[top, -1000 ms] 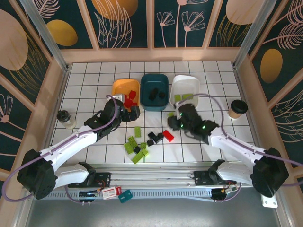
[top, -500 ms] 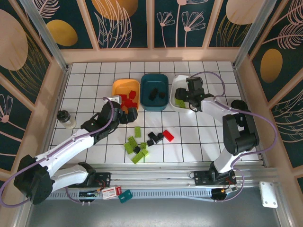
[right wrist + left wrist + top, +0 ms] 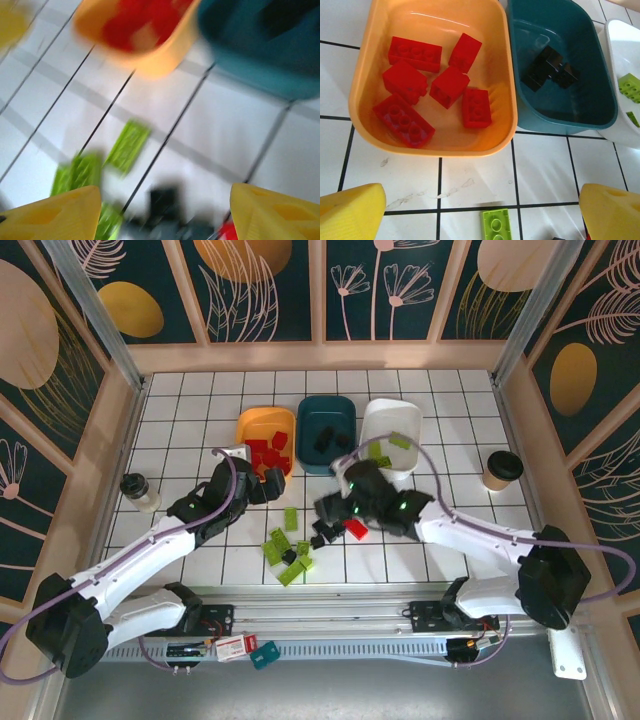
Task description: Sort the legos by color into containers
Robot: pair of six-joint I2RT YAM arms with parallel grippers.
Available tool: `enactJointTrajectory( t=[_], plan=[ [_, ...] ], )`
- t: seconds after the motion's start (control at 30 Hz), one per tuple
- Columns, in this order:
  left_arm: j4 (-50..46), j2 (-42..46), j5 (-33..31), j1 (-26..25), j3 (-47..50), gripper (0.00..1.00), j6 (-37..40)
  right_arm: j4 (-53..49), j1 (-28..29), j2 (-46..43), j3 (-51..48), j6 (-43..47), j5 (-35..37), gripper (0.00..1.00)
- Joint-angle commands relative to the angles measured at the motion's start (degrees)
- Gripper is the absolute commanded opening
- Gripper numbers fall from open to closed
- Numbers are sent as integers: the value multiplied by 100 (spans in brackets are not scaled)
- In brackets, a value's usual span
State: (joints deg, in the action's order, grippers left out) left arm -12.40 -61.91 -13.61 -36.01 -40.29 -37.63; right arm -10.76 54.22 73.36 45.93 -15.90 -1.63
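**Both pincers gape empty above a half-sorted bench**

Three tubs stand in a row toward the far side of the tiled bench [image 3: 450, 400]. The orange tub [image 3: 432, 145] is on the left and holds six red bricks [image 3: 449, 86], lying loose and at odd angles. Just beside it, the dark teal tub [image 3: 560, 122] holds a few black bricks [image 3: 547, 70] bunched together. The white tub [image 3: 395, 418] on the right has lime green bricks [image 3: 380, 450] in it.

Nearer the arms, the loose legos [image 3: 290, 518] lie scattered over a few tiles: several lime green, a small cluster of black, and one red piece [image 3: 355, 528] at the right of the scatter.

The left pincer [image 3: 268, 480] hangs at the near edge of the orange tub. In the left wrist view its yellow fingertips [image 3: 350, 212] stand wide apart with nothing between them, and a flat green piece [image 3: 495, 225] lies on the tile below.

The right pincer [image 3: 335, 508] is over the far side of the scatter, close to the black cluster and the red piece. The right wrist view is blurred, yet its two yellow tips [image 3: 277, 212] show far apart and hold nothing.

A dark-lidded brown cup [image 3: 500, 470] stands well to the right of the tubs, and a pale cup [image 3: 140, 492] stands at the left edge of the tiles
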Motion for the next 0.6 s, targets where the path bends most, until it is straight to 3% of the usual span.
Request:
enactJointTrajectory(
  t=[0.0, 0.17, 0.37, 0.57],
  plan=[
    [-166, 165, -245, -9, 122, 99, -24, -734, 796, 106, -162, -122, -241, 69],
    [-200, 295, -333, -9, 153, 99, -34, -744, 1608, 929, -28, -138, -189, 69],
    [-293, 378, -371, -10, 156, 99, -26, -235, 1735, 1570, 102, -4, -387, 68],
    [-342, 372, -379, -5, 170, 99, -19, 73, 1549, 1871, 181, 144, -397, 59]
  ],
)
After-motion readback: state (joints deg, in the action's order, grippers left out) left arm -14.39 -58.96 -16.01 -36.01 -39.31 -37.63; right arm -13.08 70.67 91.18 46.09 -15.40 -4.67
